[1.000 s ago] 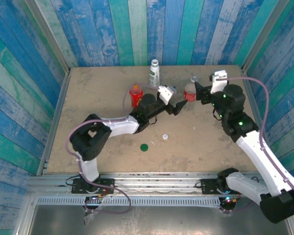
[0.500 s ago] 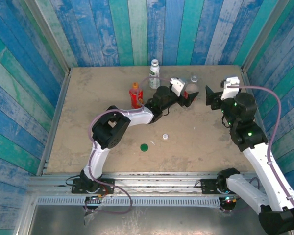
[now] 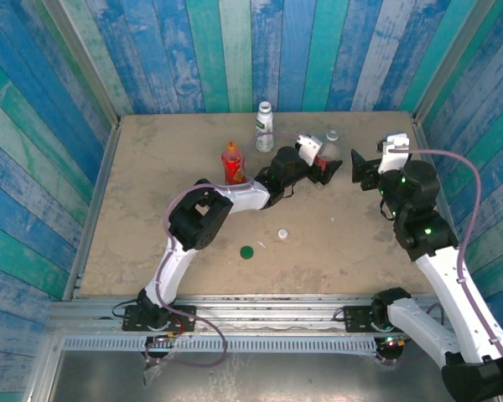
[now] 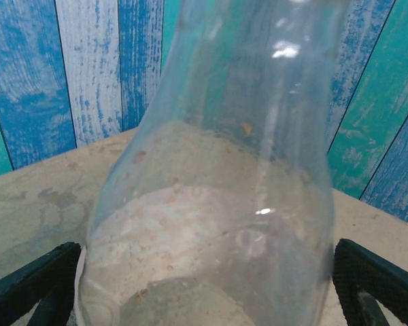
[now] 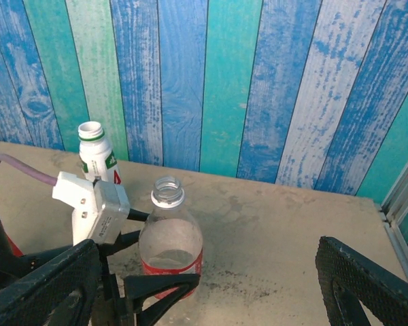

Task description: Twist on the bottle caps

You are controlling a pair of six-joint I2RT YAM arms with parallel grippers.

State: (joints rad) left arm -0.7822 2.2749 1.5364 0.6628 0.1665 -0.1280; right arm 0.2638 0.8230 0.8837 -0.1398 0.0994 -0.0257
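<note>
We note the left gripper (image 3: 324,168) fingers spread wide, the uncapped clear bottle (image 4: 211,204) standing between them (probably bracketed for steadying). The right gripper (image 3: 360,170) fingers are apart and empty just beyond it, with the green cap (image 3: 246,251) and white cap (image 3: 282,234) well in front of both.

My left gripper (image 3: 328,167) has black fingers (image 4: 370,282); the clear bottle (image 5: 170,238) wears a red label, the white bottle (image 5: 98,159) green print, and the red bottle (image 3: 232,164) an orange top. A dark green cap (image 3: 246,251) and a white cap (image 3: 282,234) dot the mottled beige table (image 3: 151,209), walled by weathered blue and teal planks (image 3: 235,50).
</note>
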